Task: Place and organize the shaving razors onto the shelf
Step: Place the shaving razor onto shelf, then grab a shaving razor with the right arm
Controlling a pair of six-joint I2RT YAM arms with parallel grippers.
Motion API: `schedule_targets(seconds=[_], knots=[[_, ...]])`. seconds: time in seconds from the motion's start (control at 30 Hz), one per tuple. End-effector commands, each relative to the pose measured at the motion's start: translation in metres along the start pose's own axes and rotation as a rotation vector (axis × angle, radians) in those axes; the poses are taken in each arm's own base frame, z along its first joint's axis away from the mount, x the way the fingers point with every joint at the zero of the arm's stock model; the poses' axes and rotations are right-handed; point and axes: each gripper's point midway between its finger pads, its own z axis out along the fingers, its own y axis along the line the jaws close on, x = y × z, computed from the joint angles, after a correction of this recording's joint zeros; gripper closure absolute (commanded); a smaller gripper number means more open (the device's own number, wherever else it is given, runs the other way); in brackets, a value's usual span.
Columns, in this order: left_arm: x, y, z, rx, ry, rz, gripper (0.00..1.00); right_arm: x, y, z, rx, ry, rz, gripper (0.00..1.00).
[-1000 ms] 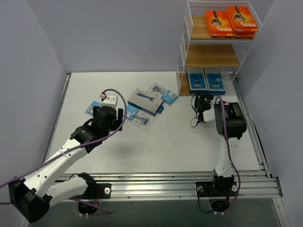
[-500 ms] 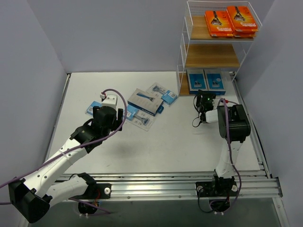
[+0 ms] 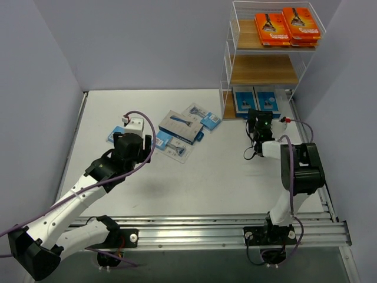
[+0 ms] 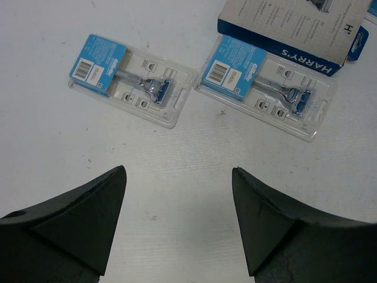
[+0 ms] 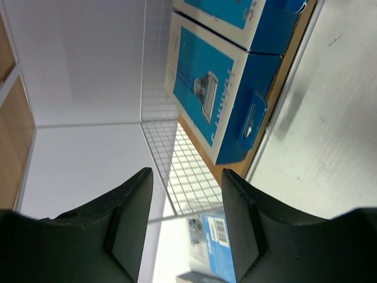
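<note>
**Top view.** The shelf [image 3: 262, 69] stands at the far right of the table [image 3: 194, 183]. Its top tier carries the orange boxes [image 3: 273, 28], and its middle tier is bare light-brown wood. The bottom tier holds two blue boxes [image 3: 243, 100] side by side. Left of the shelf, mid-table, lie a blue-and-grey box [image 3: 181, 125] and several blister packs [image 3: 202, 116]. The right gripper [image 3: 258, 117] sits just on the near side of the bottom tier. The left gripper [image 3: 132, 141] hangs over the leftmost pack.

**Left wrist.** The jaws are spread wide, with only scuffed matte table between them. Two blister packs lie flat ahead of the fingertips, almost touching each other. The right one meets the blue-and-grey box; we cannot tell whether it merely touches or is tucked under. Each pack is glossy clear moulded plastic with a thin flange, a blue barcode card at one end and the razor in the middle.

We judge the free left pack the better pick. We would straddle its short width, go down until the pads reach the table, and close near the stiffer card end, since the flange looks likely to flex and slip.

**Right wrist.** The jaws are parted and hold nothing. Beyond them a blue box rests on the wooden tier. It is smooth printed card with a hang tab [image 5: 252, 121] sticking out toward the near side. Fine white wire mesh [image 5: 177, 165] forms the shelf's side.

We judge that the arm should back straight out toward the near side. It should keep clear of the tab and the mesh so the aligned boxes are not nudged.
</note>
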Motion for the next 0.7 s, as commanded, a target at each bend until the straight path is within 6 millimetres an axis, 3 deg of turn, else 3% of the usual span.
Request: schedule_targets(seconds=[0.0,0.23,0.27,0.37,0.57,0.67], knots=[[-0.017,0.007,-0.006,-0.020,-0.051,-0.019,0.19,0.008,0.003,-0.026,0.005,0.038,-0.146,0.54],[-0.018,0.009,-0.007,-0.027,-0.053,-0.020,0.19,0.050,-0.007,-0.071,-0.021,0.235,-0.316,0.53],[-0.017,0.010,-0.006,-0.029,-0.050,-0.019,0.19,0.054,-0.020,-0.077,-0.006,0.260,-0.320,0.54],[-0.015,0.010,-0.006,-0.028,-0.046,-0.015,0.19,0.067,-0.028,-0.091,-0.048,0.349,-0.326,0.54],[-0.016,0.010,-0.006,-0.031,-0.049,-0.009,0.14,0.095,-0.038,-0.109,-0.089,0.510,-0.418,0.54],[-0.014,0.007,-0.005,-0.013,-0.040,0.003,0.06,0.103,-0.038,-0.115,-0.100,0.565,-0.446,0.53]])
